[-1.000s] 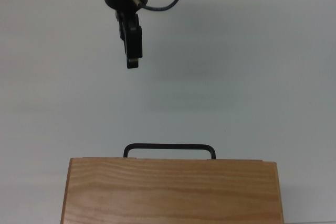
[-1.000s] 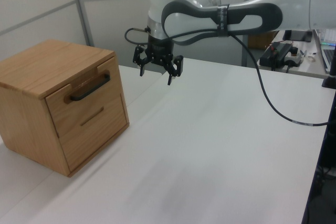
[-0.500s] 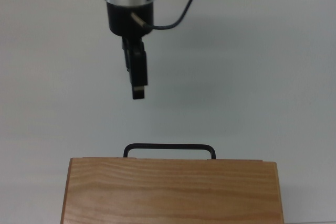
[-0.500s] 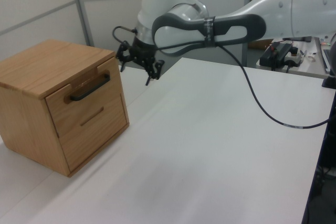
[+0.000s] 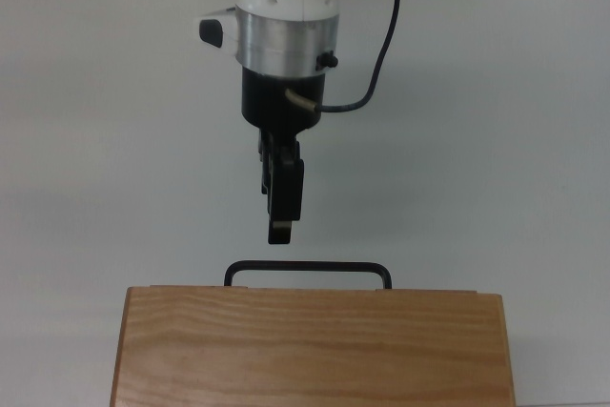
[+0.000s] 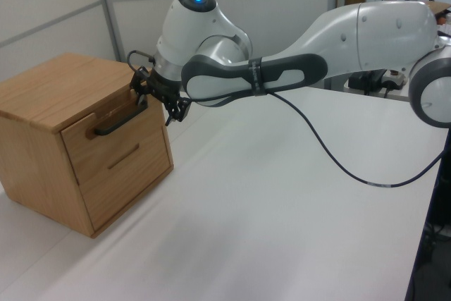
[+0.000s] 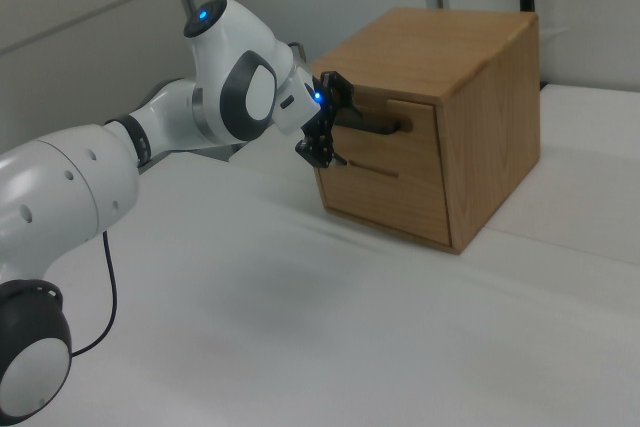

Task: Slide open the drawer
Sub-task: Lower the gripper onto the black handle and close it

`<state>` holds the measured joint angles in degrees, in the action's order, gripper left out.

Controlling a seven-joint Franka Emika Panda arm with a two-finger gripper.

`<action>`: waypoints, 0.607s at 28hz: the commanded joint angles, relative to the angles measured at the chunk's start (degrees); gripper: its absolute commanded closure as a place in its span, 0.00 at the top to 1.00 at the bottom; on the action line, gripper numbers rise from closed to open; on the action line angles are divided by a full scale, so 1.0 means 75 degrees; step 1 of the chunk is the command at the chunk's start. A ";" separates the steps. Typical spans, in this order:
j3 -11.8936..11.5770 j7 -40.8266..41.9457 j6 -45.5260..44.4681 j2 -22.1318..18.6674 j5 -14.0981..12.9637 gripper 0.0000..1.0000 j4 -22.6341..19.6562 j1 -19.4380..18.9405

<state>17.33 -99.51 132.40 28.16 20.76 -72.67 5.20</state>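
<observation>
While the top view looks straight down on a white table (image 5: 496,140), the wooden cabinet (image 5: 310,348) sits at the table's bottom edge in the top view, and the black handle (image 5: 307,270) of the drawer juts out from its front toward the table's middle. The gripper (image 5: 280,231) hangs just short of that handle, a little toward the top view's left of the bar's middle, not touching it; seen edge-on, its fingers overlap, so their spread cannot be told from above. Turning to the left view, the cabinet stands near the table's left edge, and the drawer (image 6: 106,142) is the upper of two fronts, flush with the cabinet face. The gripper (image 6: 156,96) is at the far end of the handle, its two fingers spread apart, one above and one below the bar's height. From the right view, the gripper (image 7: 327,122) is close against the drawer (image 7: 385,127), with its fingers parted in front of the handle's left part.
</observation>
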 commanded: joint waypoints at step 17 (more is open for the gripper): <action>-0.0166 -0.0970 0.0593 0.0816 0.0373 0.95 0.0876 -0.0495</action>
<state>17.26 -104.44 135.72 31.49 21.77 -70.41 2.45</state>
